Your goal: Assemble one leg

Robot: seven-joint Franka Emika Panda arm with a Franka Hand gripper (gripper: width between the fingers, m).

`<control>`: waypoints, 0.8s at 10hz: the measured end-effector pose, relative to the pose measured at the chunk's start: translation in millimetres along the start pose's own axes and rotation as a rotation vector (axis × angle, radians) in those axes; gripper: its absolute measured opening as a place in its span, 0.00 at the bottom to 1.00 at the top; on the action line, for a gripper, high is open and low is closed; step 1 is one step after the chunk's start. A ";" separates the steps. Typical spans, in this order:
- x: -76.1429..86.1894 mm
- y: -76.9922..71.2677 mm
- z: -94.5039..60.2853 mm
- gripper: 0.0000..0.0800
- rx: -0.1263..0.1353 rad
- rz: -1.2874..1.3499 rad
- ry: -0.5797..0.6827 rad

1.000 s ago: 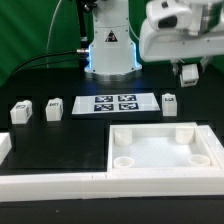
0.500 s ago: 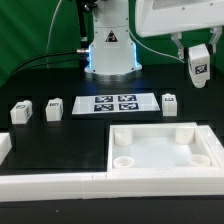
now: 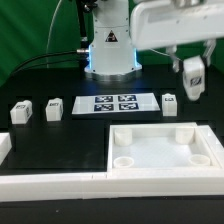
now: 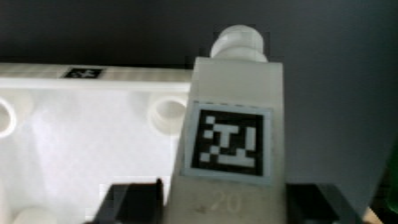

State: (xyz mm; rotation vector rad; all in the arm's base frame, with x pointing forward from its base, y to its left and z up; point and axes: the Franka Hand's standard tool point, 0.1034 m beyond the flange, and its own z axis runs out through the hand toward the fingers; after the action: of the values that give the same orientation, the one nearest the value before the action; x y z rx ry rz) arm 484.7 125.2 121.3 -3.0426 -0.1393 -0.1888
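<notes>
Your jaws grip the leg [image 3: 193,78] by its sides, clear of the black counter [image 3: 60,140], its tag facing the wrist camera. Below the jaws lie the white tray [image 3: 113,150], 3 other tagged blocks [image 3: 53,108], the nearest off to the left, and the marker board [image 3: 117,103]; green backdrop [image 3: 25,35] behind.

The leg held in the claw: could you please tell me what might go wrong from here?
1. The claw grips the leg by one end only, so it might tilt or slip when pushed into a tray socket.
2. It hangs close to a loose leg in the exterior view; coming down, it could knock that one over.
</notes>
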 end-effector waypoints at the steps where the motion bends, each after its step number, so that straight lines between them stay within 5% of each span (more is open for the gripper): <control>1: 17.0 2.4 -4.1 0.39 0.002 -0.010 0.020; 4: 53.2 10.0 -9.1 0.39 -0.005 -0.119 0.065; 6: 53.3 6.5 -10.3 0.39 -0.005 -0.129 0.075; 8: 60.5 8.6 -13.0 0.39 -0.006 -0.127 0.227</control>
State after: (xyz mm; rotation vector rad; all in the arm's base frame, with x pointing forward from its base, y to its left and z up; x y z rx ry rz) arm 543.8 120.6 141.2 -2.9911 -0.3148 -0.5414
